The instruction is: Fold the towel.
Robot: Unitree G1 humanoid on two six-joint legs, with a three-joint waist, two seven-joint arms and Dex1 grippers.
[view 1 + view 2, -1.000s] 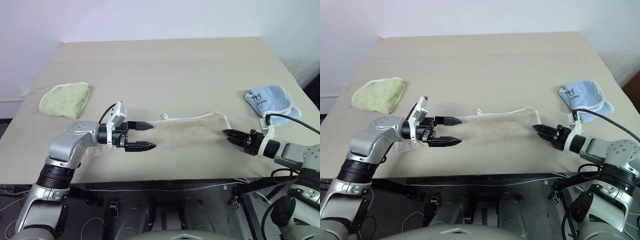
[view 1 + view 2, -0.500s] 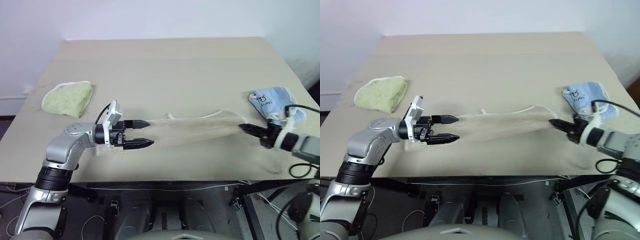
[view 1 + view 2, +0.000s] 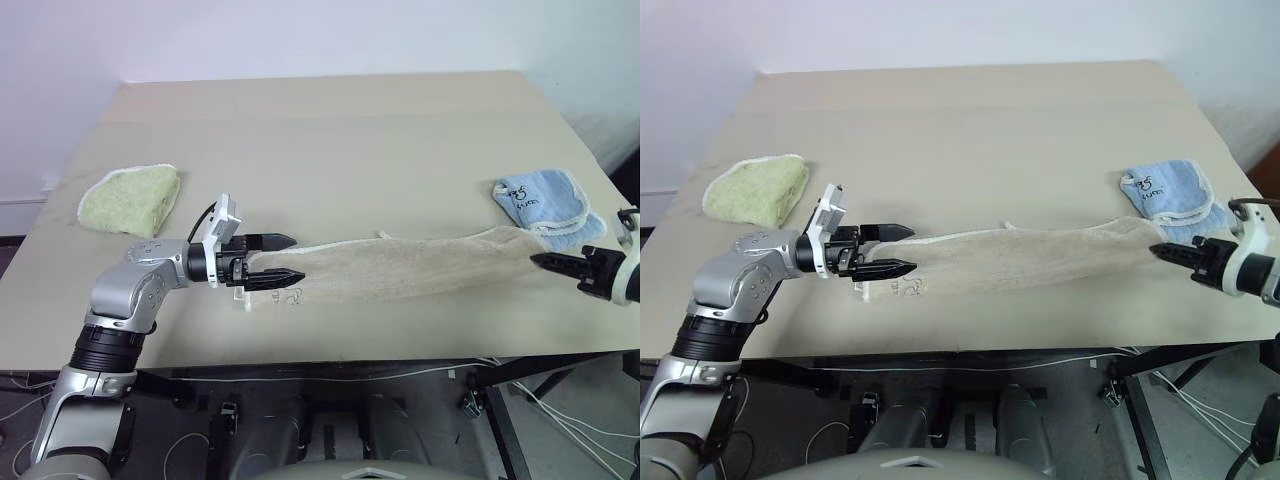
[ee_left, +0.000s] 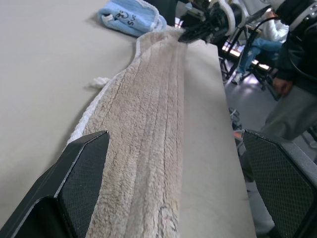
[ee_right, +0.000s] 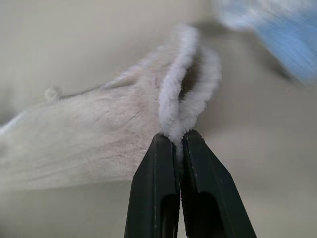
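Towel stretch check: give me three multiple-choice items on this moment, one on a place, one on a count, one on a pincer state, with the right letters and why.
1. Where does the light blue cloth lie on the table?
A. Beside the towel's end held by the right pincer
B. Beside the green towel
C. At the table's far edge

2. How many cloth items are on the table?
A. Two
B. Three
C. Four

3. How does the right pincer stand?
A. Open above the table
B. Shut on nothing
C. Shut on the towel's edge

Answers:
1. A: the blue cloth sits just beyond the towel's right end, far from the green towel.
2. B: one beige, one green, one blue.
3. C: the right wrist view shows the white edging pinched between its fingers, while the left pincer stands open above the other end.
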